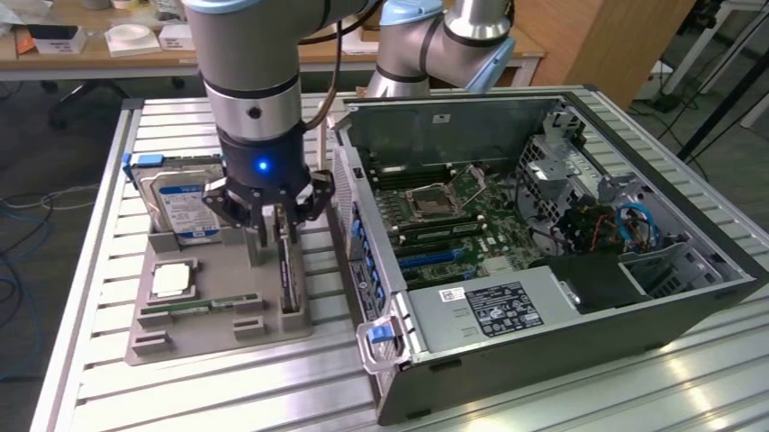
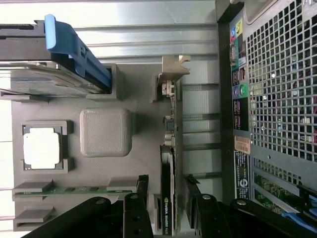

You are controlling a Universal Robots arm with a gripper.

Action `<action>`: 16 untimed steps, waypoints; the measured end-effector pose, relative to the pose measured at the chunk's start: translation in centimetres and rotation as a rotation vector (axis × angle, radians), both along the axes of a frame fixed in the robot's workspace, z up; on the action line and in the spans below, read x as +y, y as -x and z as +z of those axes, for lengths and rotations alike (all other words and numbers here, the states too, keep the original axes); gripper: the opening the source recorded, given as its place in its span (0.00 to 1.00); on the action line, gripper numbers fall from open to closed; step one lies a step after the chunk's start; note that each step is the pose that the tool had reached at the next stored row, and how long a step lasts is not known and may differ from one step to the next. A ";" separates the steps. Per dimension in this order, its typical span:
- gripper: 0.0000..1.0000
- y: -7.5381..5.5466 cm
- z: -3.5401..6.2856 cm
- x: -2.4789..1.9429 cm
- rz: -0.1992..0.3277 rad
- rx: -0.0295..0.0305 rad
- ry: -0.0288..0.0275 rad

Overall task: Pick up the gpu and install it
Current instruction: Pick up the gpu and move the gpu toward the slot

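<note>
Pick-up step: the gripper (image 1: 274, 236), jaws apart, straddles the gpu (image 1: 286, 274). The gpu stands on edge in the tray (image 1: 180, 335), unclamped. A firm hold probably calls for closing squarely on its flat faces.

Thin dark rectangular gpu card (image 1: 287, 279), on edge between the gripper (image 1: 274, 241) fingers: one end hidden behind the gripper in the exterior view, opposite end cut off at the wrist view's edge. Silver blue-labelled hard drive (image 1: 180, 205), beside the gripper: partly hidden behind the arm (image 1: 247, 72).
</note>
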State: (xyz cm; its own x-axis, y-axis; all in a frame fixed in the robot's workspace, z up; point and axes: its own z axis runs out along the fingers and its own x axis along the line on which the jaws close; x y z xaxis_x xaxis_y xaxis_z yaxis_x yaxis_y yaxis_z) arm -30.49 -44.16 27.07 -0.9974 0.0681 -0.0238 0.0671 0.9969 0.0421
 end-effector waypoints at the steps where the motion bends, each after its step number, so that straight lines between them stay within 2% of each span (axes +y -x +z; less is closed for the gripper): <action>1: 0.41 0.0 -0.11 -0.01 0.000 -0.0001 0.0001; 10: 0.41 0.0 -0.46 -0.02 0.000 0.0001 0.0006; 16: 0.41 0.0 -1.13 -0.03 0.000 0.0000 0.0013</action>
